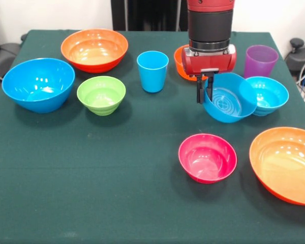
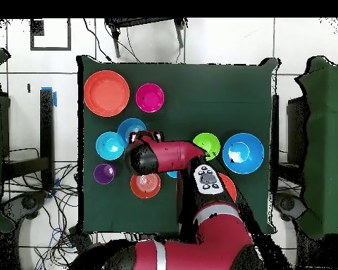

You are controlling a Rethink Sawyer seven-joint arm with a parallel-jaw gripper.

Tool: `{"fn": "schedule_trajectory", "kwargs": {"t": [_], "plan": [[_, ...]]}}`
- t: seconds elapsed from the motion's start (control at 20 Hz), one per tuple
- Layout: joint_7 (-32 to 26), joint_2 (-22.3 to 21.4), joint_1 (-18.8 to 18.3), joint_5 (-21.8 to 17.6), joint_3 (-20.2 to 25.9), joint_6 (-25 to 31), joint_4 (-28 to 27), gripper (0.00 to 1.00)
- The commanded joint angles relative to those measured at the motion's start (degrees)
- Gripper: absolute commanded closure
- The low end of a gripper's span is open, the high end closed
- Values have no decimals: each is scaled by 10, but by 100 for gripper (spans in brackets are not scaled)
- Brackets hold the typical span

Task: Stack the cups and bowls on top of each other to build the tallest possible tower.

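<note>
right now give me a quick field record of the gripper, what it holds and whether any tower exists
gripper: shut on the rim of a tilted blue bowl
held bowl: lifted at an angle, leaning against the cyan bowl
tower: none yet, no stack built
pink bowl: alone at front
cups: light blue cup and purple cup, both upright, unstacked
</note>
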Motion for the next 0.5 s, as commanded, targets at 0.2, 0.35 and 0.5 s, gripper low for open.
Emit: {"fn": "schedule_trajectory", "kwargs": {"t": [0.2,0.35,0.5], "plan": [[4,-3,2,1,61,94,-52,100],[5,-5,3,2,62,101,-57,100],[3,-7,2,4,65,112,-65,100]]}}
